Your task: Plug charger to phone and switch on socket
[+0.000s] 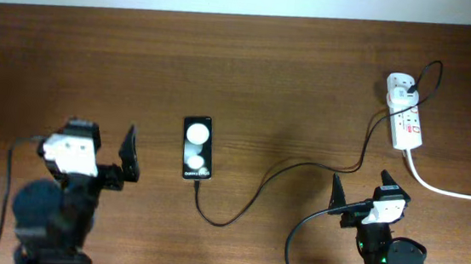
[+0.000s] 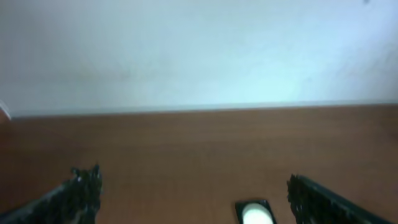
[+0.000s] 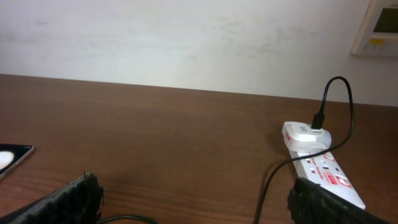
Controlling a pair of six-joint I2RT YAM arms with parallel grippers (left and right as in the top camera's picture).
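1. Dark brown wooden table [image 1: 291, 86] runs up to a pale wall [image 3: 186, 37]; both arms sit at its near edge.
2. The left gripper [image 2: 194, 186] has its jaws spread wide and holds nothing. It points toward the far edge, with bare wood between its fingers.
3. The right gripper [image 3: 196, 193] is just as wide and also empty. It is level, low over the table and faces the wall.
4. In the overhead view the left arm stands at the near left, its white wrist block turned to one side. The right arm stands at the near right, with its own dark lead looping down beside it.
5. The phone [image 1: 197, 148], a slim black slab with two white round shapes and small white text, lies flat near the table's middle. It is just right of the left gripper's line and apart from both grippers.
6. The charger [image 1: 251, 197] is a thin black cable. Its tip [image 1: 198, 183] meets the phone's near short edge, but I cannot tell whether it is seated.
7. From there the charger curves right, passes just ahead of the right gripper's fingers and climbs to a white adapter [image 1: 400, 85].
8. The adapter sits in the far end of the socket [image 1: 406, 121], a white strip with red markings at the far right. The switch position is too small to read.
9. A thick white cord [image 1: 444, 191] leaves the socket's near end and runs off to the right.
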